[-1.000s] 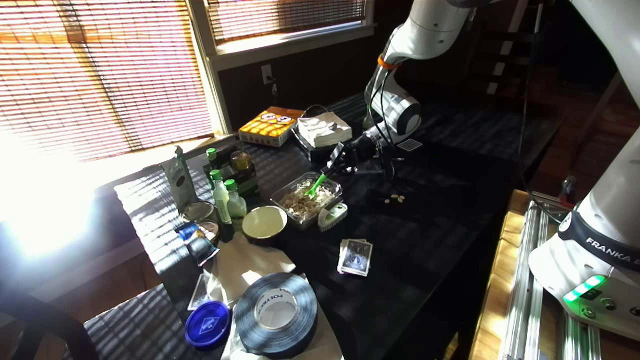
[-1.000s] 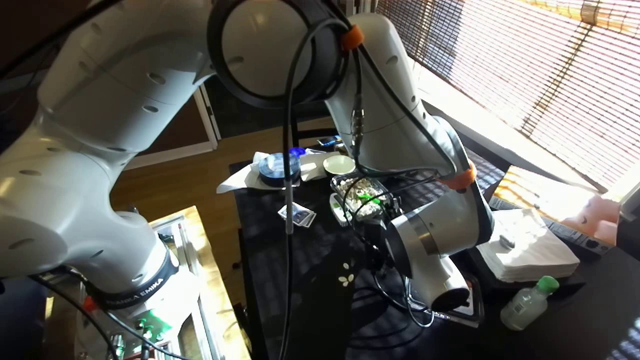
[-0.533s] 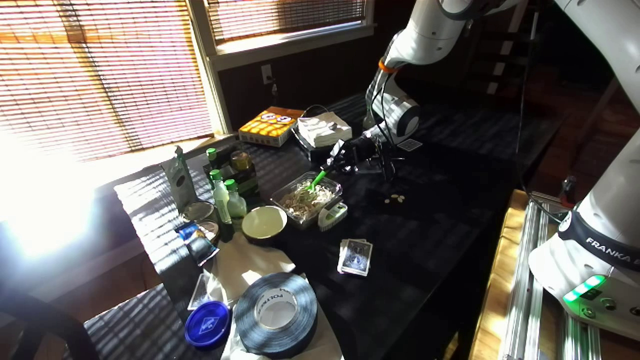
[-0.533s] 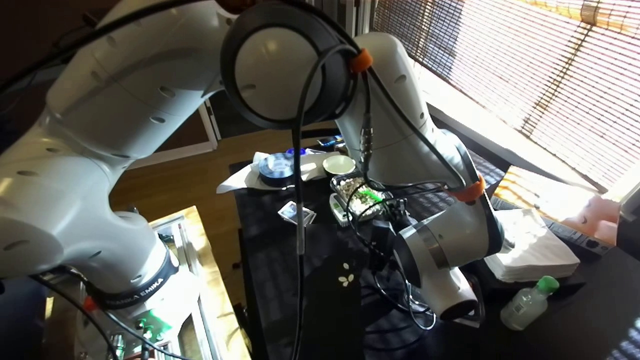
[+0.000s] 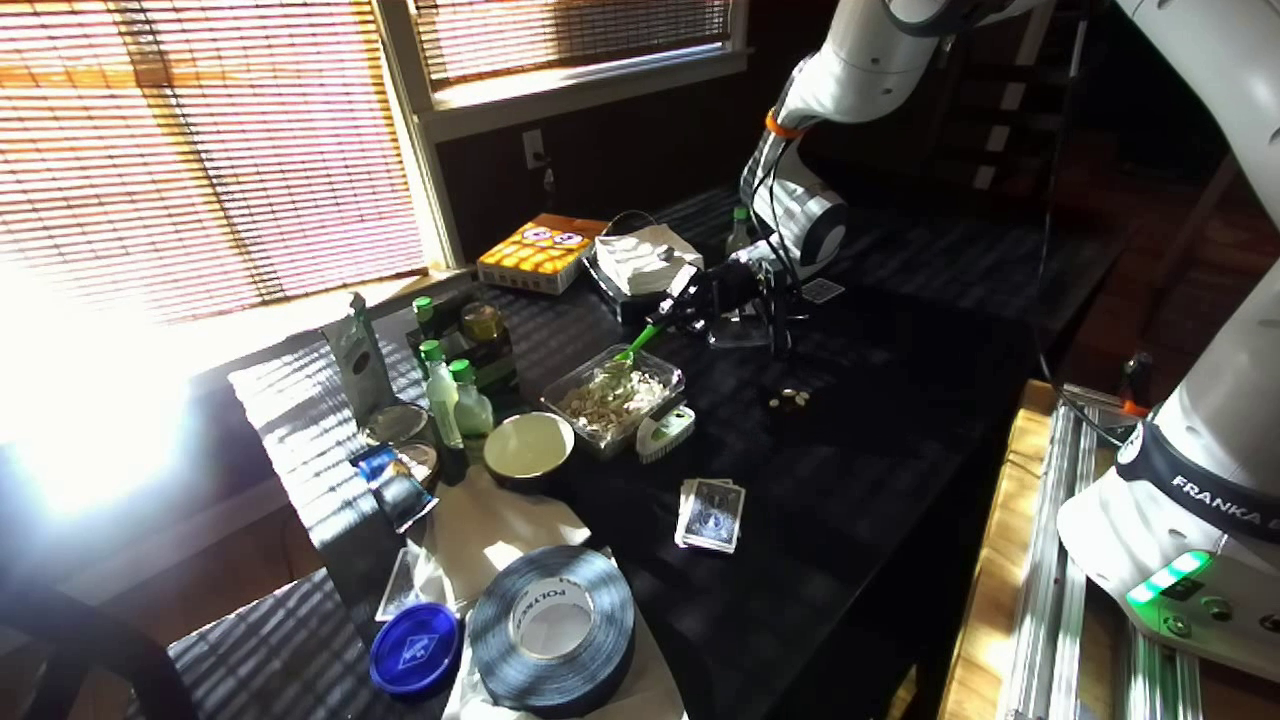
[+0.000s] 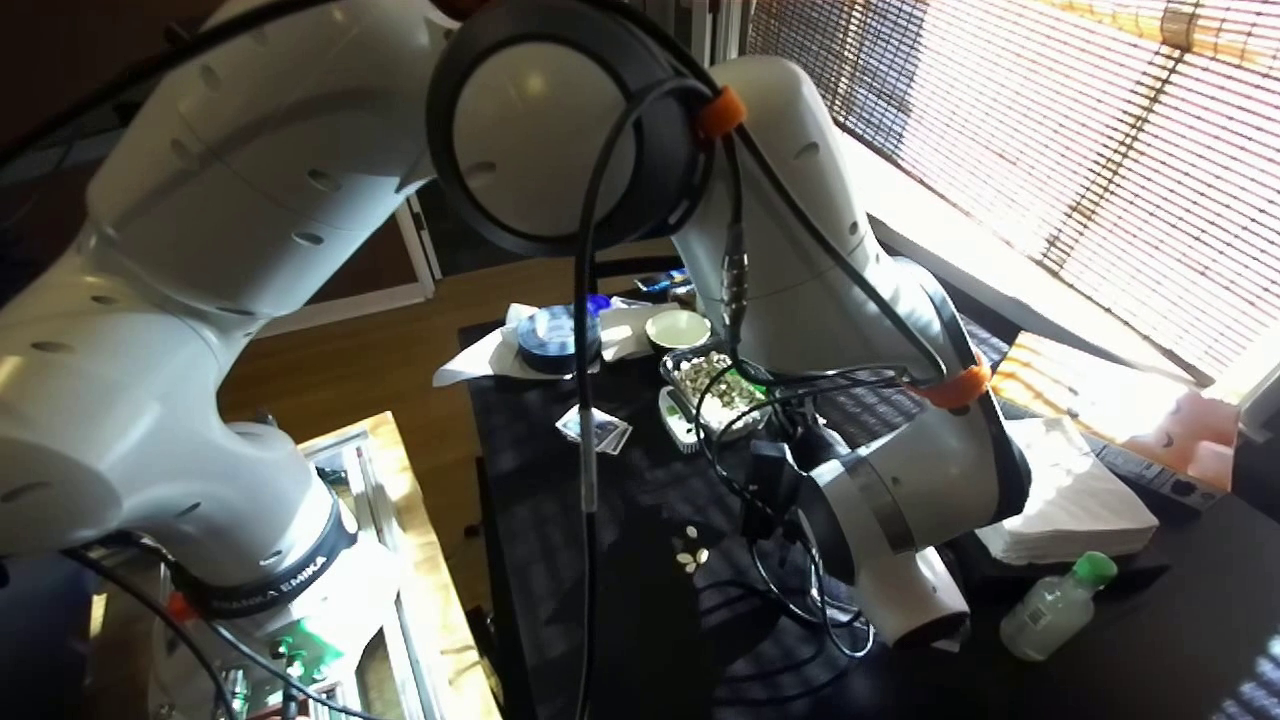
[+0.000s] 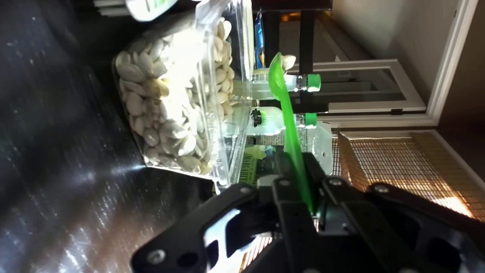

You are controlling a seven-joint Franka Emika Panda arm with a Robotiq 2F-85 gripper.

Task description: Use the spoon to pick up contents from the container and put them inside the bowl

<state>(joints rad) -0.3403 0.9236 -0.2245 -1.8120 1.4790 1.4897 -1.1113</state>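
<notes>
The container (image 5: 626,437), a clear rectangular tub full of pale seeds, stands on the dark table; it also shows in the wrist view (image 7: 220,151). The pale yellow-green bowl (image 5: 529,445) sits beside it and looks empty; it also shows in an exterior view (image 6: 678,330). My gripper (image 5: 662,318) is shut on the handle of the green spoon (image 7: 291,125). The spoon slopes over the container's far side in an exterior view. In the wrist view a pale seed shows at the spoon's tip, which appears above the rim. How much the spoon carries is unclear.
A scrub brush (image 5: 665,432) leans close to the container. Green-capped bottles (image 5: 472,405) stand behind the bowl. Playing cards (image 5: 712,515), a tape roll (image 5: 553,640) and a blue lid (image 5: 416,648) lie nearer. Napkins (image 5: 650,258) and an orange box (image 5: 540,255) stand behind. Loose seeds (image 5: 790,398) lie on the table.
The spoon has come up out of the seeds and back slightly toward the container's far side. The gripper has drawn back with it, still holding it. Container and bowl have not moved.
</notes>
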